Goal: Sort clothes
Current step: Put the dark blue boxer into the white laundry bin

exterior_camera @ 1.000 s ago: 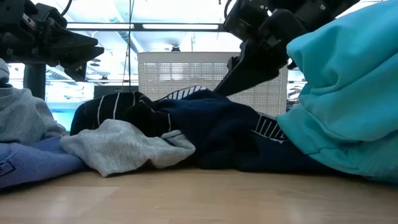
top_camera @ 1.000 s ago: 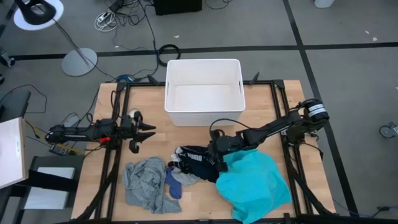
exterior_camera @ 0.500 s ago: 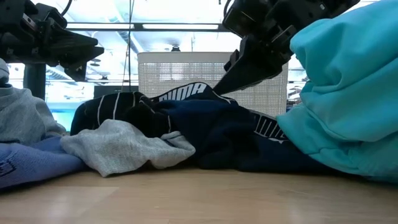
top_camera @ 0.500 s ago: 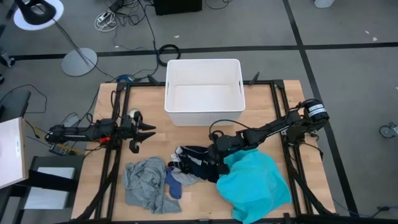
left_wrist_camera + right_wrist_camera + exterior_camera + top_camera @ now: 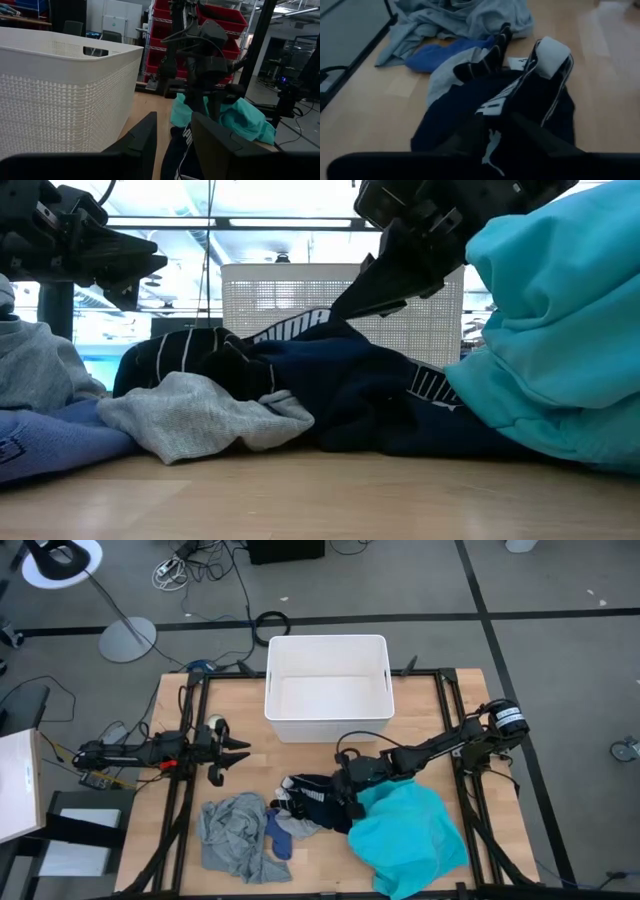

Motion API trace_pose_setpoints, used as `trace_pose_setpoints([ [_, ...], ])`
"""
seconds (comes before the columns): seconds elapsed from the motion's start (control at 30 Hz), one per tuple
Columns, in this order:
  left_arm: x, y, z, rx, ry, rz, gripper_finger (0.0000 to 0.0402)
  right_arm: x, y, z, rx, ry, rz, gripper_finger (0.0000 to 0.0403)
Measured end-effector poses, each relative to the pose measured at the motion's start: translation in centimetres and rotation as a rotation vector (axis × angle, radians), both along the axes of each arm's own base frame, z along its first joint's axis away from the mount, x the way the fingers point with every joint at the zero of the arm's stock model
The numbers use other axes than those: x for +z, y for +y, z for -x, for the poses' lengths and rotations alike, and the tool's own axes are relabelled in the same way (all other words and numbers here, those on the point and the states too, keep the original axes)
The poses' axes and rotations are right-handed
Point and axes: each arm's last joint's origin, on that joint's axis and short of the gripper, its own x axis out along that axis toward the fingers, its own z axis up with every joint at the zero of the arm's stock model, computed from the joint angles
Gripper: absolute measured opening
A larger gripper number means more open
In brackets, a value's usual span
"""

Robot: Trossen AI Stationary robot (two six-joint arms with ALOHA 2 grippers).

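The navy-black garment with white lettering [image 5: 315, 802] lies in the middle of the table's near half, its right part under the big turquoise garment [image 5: 405, 835]. My right gripper [image 5: 347, 792] is part open at the navy garment; it also shows in the low view [image 5: 340, 313]. To the left lie a grey sock [image 5: 300, 827], a blue sock [image 5: 277, 837] and the crumpled grey shirt [image 5: 230, 832]. My left gripper [image 5: 237, 750] hangs open and empty above the table's left side. My right gripper holds its two fingers apart at the navy garment beside the white lettering [image 5: 305, 323]. The fingers slant down from the table's right side. The garment [image 5: 350, 395] lies on the table.
The white plastic bin [image 5: 327, 725] stands at the table's far middle, open side up. Bare wood shows between the bin and the clothes and at the near left corner. The black frame rails [image 5: 190, 780] run along both sides of the table.
My right gripper has gone up a little. The navy garment's top has risen, and the white lettering has turned into view in the low view. The rest of the heap has stayed where it was.
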Motion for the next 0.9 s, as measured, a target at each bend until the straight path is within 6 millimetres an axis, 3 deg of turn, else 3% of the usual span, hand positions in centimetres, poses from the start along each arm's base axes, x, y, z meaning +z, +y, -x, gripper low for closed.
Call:
trace_pose_setpoints([
  [0.2,0.0,0.0,0.0,0.0,0.001,0.0,0.0127,-0.3,-0.1,-0.4,-0.059,-0.023,0.0,0.0134],
  [0.37,0.0,0.0,0.0,0.0,-0.002,0.0,0.0127,-2.1,0.5,-0.8,0.015,0.028,-0.069,0.0141],
  [0.47,0.0,0.0,0.0,0.0,-0.001,0.0,0.0127,-2.8,0.7,-0.9,0.016,0.052,-0.075,0.0126],
  [0.57,0.0,0.0,0.0,0.0,0.0,0.0,0.0127,-2.6,0.8,-0.9,0.005,0.034,-0.073,0.0083],
  [0.67,0.0,0.0,0.0,0.0,-0.001,0.0,0.0127,-1.4,0.8,-0.7,0.023,-0.008,-0.054,0.0019],
  [0.9,0.0,0.0,0.0,0.0,0.0,0.0,0.0127,4.5,0.4,-1.1,0.037,-0.122,0.051,0.0005],
])
